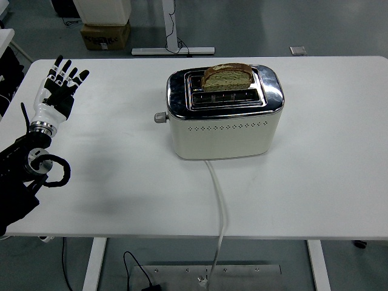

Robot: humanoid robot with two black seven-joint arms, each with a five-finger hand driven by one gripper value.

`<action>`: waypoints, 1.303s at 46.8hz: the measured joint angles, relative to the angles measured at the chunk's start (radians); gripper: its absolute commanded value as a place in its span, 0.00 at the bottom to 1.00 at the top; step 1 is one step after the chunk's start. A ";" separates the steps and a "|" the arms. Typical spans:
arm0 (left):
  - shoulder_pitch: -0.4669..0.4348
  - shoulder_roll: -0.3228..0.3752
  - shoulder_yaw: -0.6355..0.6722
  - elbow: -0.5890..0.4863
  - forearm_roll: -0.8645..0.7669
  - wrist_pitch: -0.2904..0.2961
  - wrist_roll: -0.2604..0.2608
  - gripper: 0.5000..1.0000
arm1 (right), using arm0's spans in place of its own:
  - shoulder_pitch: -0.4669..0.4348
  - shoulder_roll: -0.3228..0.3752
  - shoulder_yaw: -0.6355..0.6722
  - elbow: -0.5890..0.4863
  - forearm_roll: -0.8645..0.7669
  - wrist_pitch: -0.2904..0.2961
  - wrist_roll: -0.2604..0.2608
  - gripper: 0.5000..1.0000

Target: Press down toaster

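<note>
- Our left hand [59,91] hovers empty over the table's left side, fingers spread, well apart from the cream two-slot toaster with chrome top [224,112] at table centre.
- We should bring one fingertip onto the small grey lever knob [160,117] and push straight down.
- The toaster's long axis runs left-right; its lever end faces our left hand, with a brown bread slice [227,76] upright in the far slot.

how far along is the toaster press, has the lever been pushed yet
Done: a bread slice sits in the toaster, standing high out of the slot. In hand: the left hand is raised, fingers spread, well left of the toaster, touching nothing. Left: reaching the lever on its left end and pressing it down.
</note>
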 measured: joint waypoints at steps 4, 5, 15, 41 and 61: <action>0.001 -0.002 0.000 0.000 0.000 0.000 0.000 1.00 | 0.000 0.000 0.000 0.000 0.000 0.000 0.000 1.00; 0.001 -0.002 0.000 0.000 0.000 0.000 0.000 1.00 | 0.000 0.000 0.000 0.000 0.000 0.000 0.000 1.00; 0.003 -0.002 -0.001 0.000 -0.001 0.001 -0.001 1.00 | 0.000 0.000 0.000 0.000 0.000 0.000 0.000 1.00; 0.000 0.000 0.009 0.000 0.131 0.010 -0.002 1.00 | 0.000 0.000 0.000 0.000 0.000 0.000 0.000 1.00; -0.001 0.115 0.009 -0.073 0.159 -0.082 0.001 1.00 | 0.000 0.000 0.000 0.000 0.000 0.000 0.000 1.00</action>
